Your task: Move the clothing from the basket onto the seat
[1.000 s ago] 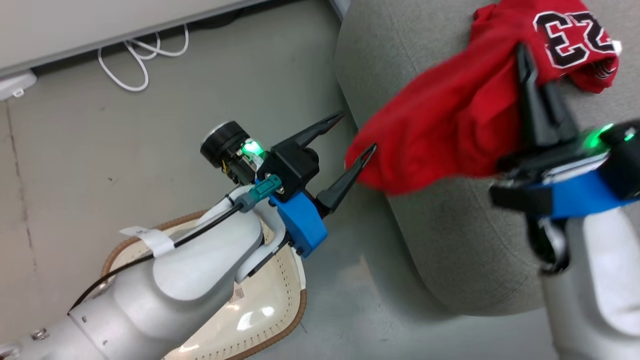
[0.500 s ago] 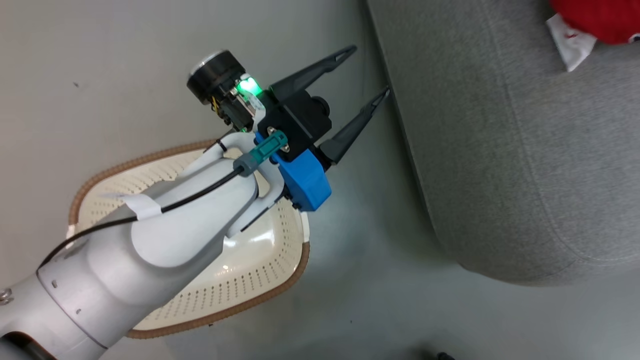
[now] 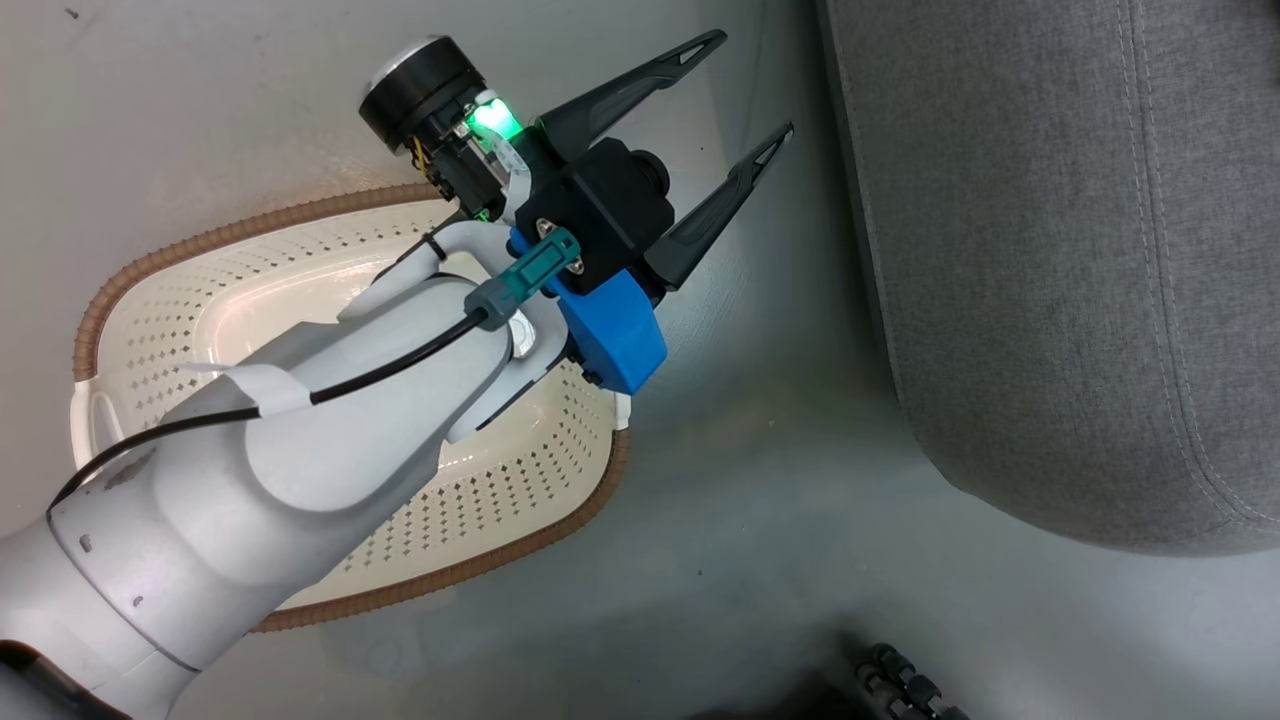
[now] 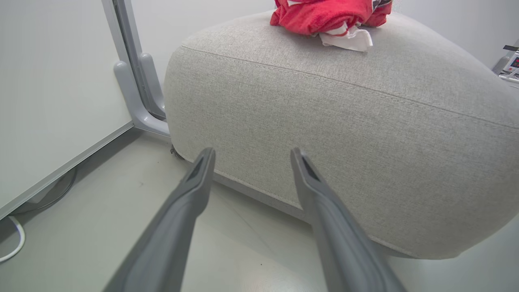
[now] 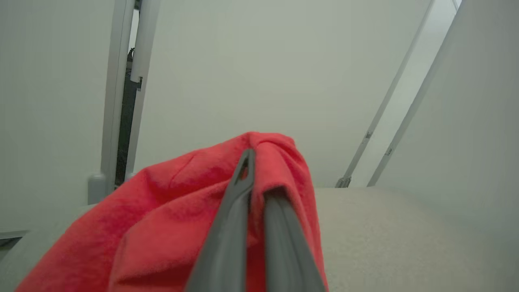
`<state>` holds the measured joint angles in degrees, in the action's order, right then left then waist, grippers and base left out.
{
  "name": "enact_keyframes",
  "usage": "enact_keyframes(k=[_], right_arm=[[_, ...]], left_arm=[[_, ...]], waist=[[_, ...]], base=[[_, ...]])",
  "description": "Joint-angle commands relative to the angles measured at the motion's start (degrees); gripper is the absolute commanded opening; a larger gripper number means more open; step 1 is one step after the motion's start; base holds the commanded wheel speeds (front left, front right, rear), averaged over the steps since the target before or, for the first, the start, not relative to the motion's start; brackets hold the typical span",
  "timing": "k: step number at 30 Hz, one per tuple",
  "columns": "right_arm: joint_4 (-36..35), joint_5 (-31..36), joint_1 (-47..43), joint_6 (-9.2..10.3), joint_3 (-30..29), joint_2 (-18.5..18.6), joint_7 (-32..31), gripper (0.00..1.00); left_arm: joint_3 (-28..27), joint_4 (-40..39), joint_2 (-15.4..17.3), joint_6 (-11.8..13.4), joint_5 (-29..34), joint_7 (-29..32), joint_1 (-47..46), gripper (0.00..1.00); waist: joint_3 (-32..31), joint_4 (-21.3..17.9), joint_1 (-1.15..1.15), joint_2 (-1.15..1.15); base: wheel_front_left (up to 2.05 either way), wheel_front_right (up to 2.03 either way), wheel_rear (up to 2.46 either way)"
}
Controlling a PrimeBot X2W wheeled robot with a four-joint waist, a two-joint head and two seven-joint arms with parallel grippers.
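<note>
Over the floor [image 3: 760,560], between the basket [image 3: 200,243] on the left and the seat [image 3: 1050,250] on the right, the left gripper [image 3: 754,82] hangs with its fingers spread wide. Its forearm [image 3: 300,470] hides much of the basket's middle. A red bundle [image 4: 320,16] with white lining lies on the seat's far top, cut off at the picture's edge. The right gripper [image 5: 257,178], fingers pressed together, pinches a red cloth [image 5: 162,219] that covers one fingertip, just above the seat.
</note>
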<state>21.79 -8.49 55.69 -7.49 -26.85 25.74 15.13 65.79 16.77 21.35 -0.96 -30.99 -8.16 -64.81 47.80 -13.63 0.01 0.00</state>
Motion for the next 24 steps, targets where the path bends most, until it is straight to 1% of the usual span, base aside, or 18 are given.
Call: enact_keyframes(k=[1,5,9,10,11,12,18,24], right_arm=[[1.8,0.0,-1.6,-0.01,0.5,-0.4,0.0,0.00],[5.6,0.1,-2.2,-0.02,1.7,-1.7,0.0,0.00],[6.8,0.2,-3.6,-0.01,1.9,-2.7,0.0,0.00],[6.4,0.3,-3.9,-0.01,1.8,-3.0,0.0,0.28],[5.9,0.4,-4.5,-0.02,1.7,-3.4,0.0,0.85],[5.6,0.4,-5.2,-0.01,1.5,-3.8,0.0,1.00],[2.2,1.2,-11.6,-0.01,0.9,-5.8,0.0,1.00],[-1.9,2.9,-20.5,-0.02,2.0,-7.7,0.0,1.00]], left_arm=[[0.1,0.1,0.1,0.3,0.2,-0.1,-1.0,1.00],[0.2,0.2,-0.1,0.1,0.0,-0.3,-1.4,1.00],[0.1,0.6,-0.4,0.4,-0.2,-1.0,-1.2,1.00],[0.0,0.8,-0.5,0.5,-0.3,-1.2,-1.1,1.00],[0.0,1.0,-0.6,0.5,-0.3,-1.4,-0.8,1.00],[-0.1,1.2,-0.6,0.6,-0.5,-1.7,-0.5,1.00],[-0.1,2.7,-1.3,1.1,-1.3,-3.8,1.6,1.00],[-1.0,4.5,-2.4,1.7,-2.7,-5.8,5.1,1.00]], waist=[[0.2,0.0,-0.01,0.00],[0.6,0.3,-0.01,0.00],[0.3,0.6,-0.01,0.00],[0.1,0.7,-0.01,0.00],[-0.2,0.7,-0.01,0.00],[-0.6,0.7,-0.01,0.00],[-5.1,0.6,-0.01,0.00],[-12.1,1.1,-0.01,0.00]], base=[[0.00,0.00,0.00],[0.00,0.00,0.00],[0.00,0.00,0.00],[0.00,0.00,0.00],[0.00,0.00,0.00],[0.00,0.00,0.00],[0.00,0.00,0.00],[0.00,0.00,0.00]])
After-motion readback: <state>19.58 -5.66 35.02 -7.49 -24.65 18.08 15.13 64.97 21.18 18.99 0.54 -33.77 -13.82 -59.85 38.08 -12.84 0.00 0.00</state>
